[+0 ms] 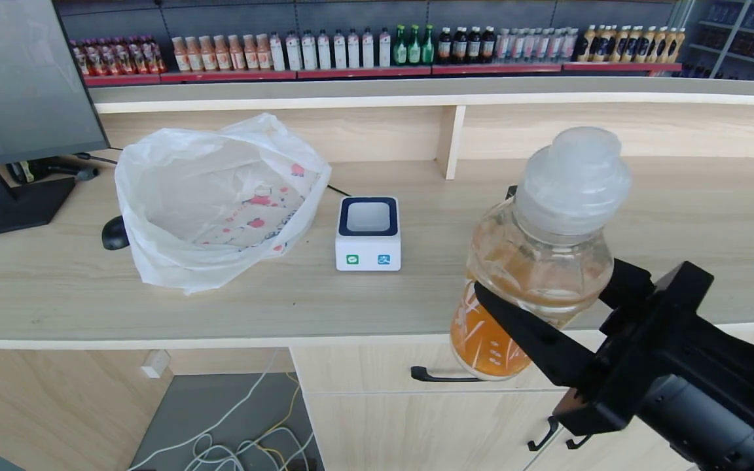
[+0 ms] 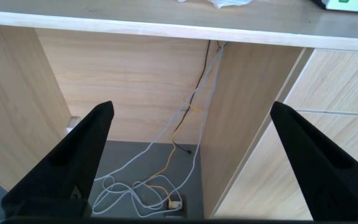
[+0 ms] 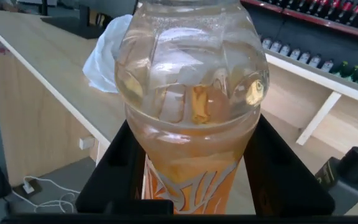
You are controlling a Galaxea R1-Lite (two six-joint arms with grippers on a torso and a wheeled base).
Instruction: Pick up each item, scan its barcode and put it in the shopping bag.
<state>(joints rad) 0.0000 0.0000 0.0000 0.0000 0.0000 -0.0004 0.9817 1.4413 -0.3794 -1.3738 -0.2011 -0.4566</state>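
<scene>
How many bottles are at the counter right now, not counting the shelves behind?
2. One bottle is held in the right gripper, right of the scanner near the counter's front edge, and a black one stands on the counter behind it. The bag may hide others.

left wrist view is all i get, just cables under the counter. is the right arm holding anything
Observer: Yes, the right gripper is shut on a bottle of orange drink.
Operator: upright or tipped
Observer: Upright, with its cap on top.
Operator: where's the scanner from there
Observer: The scanner sits on the counter to the bottle's left, between it and the open bag.
</scene>
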